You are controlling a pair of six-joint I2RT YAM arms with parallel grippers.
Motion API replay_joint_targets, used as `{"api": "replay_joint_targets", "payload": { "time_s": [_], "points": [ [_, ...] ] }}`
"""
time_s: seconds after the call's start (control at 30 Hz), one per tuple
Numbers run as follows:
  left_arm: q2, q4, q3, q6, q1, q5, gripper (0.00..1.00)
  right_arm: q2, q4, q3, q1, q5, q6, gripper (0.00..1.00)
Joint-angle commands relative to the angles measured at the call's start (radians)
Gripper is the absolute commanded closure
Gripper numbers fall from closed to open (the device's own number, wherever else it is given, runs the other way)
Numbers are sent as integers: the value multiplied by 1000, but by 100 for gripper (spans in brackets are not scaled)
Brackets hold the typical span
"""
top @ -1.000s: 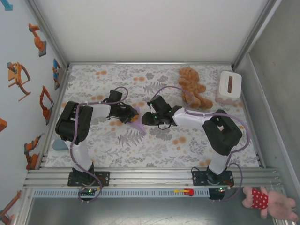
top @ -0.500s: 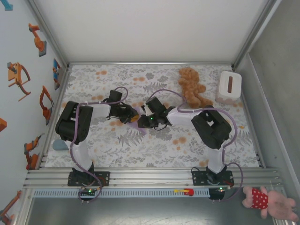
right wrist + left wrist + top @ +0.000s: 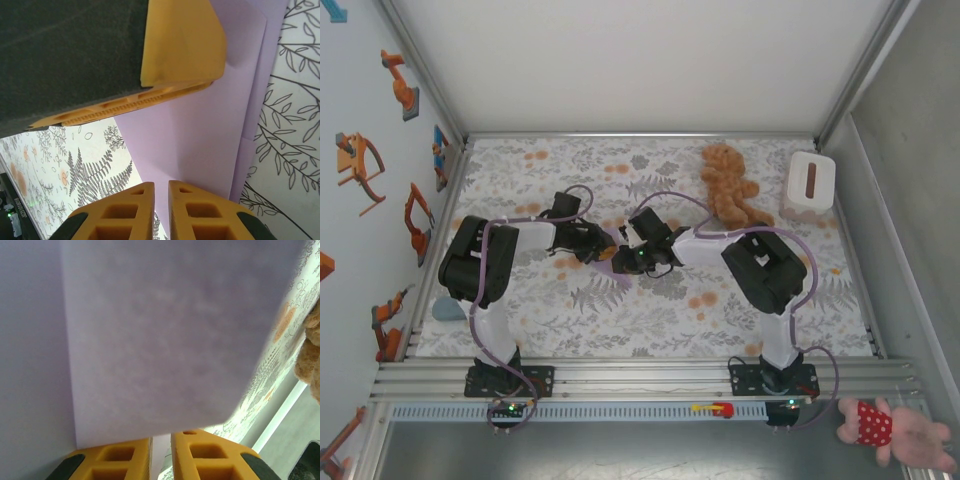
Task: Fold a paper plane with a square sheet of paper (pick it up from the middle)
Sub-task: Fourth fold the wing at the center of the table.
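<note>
The flowered surface (image 3: 720, 320) lay inside white walls. At its middle, the folded lavender paper (image 3: 200, 130) lay between both end effectors. The left end effector (image 3: 161, 440) was narrow, slightly open at one edge, and the right end effector (image 3: 161, 192) looked narrow on it too. A clean crease likely needed matched edges and a taut sheet. A second earlier, the right end effector had stood further right, at the paper's edge.

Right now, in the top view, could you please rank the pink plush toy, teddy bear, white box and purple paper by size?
Largest first:
pink plush toy, possibly nearer the camera
teddy bear
white box, close behind
purple paper, only a sliver showing
</note>
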Motion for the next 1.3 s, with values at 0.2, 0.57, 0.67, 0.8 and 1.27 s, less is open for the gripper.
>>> {"api": "replay_joint_targets", "payload": {
  "time_s": [0.2,0.57,0.67,0.8,1.27],
  "points": [
    [37,-71,10,20,1,-19,83,35,-24,2,6,-24,8,85],
    [48,-91,11,17,0,-34,83,31,-41,-24,6,-36,14,85],
    [49,-97,12,16,1,-37,84,17,-45,-37,5,-31,18,85],
    [54,-102,16,17,1,-41,84,4,-58,-54,4,-29,18,85],
    [60,-122,18,23,4,-52,84,-69,-69,-131,6,-34,29,85]
  ]
}}
